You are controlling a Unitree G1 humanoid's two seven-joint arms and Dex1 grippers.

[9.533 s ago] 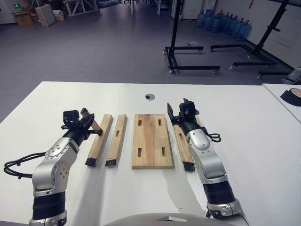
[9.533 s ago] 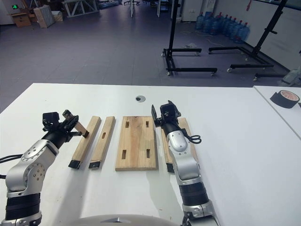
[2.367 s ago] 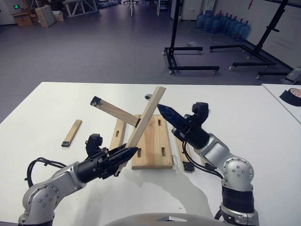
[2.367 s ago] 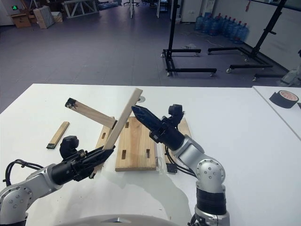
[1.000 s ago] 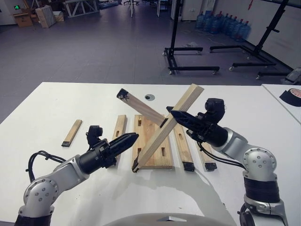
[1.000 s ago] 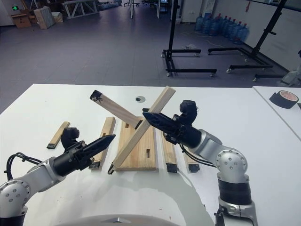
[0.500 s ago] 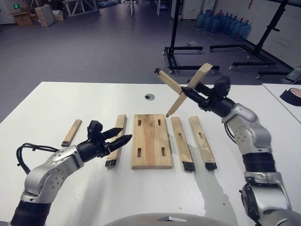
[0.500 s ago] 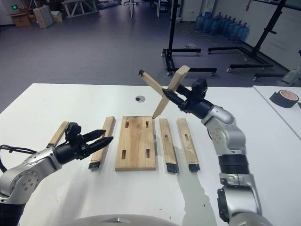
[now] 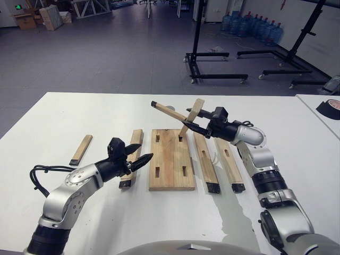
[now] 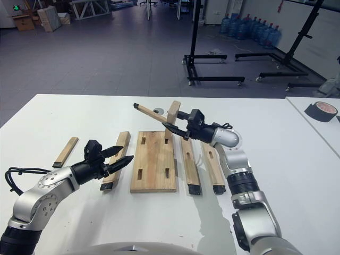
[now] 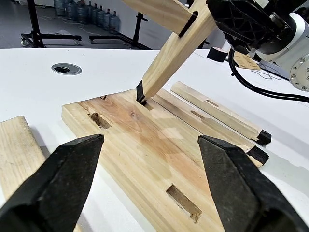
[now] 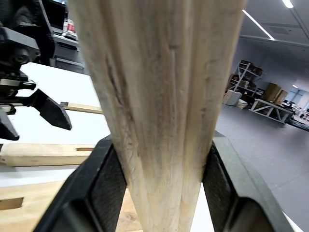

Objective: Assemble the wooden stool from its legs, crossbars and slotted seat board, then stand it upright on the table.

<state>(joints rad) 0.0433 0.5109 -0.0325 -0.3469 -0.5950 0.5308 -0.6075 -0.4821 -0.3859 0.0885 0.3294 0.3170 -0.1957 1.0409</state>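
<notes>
No writing, number or label is showing clearly enough to read; the small green sign [image 9: 19,7] far beyond the desk [image 9: 297,159] is appearing only as a blur.

Industrial lab hall: wheeled black stands [image 9: 218,74], water jugs [image 9: 254,26], cartons [image 9: 26,20]

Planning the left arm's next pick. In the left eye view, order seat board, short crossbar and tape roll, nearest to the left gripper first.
1. Seat board, just right of the left gripper.
2. Short crossbar, farther left.
3. Tape roll, far right.
</notes>
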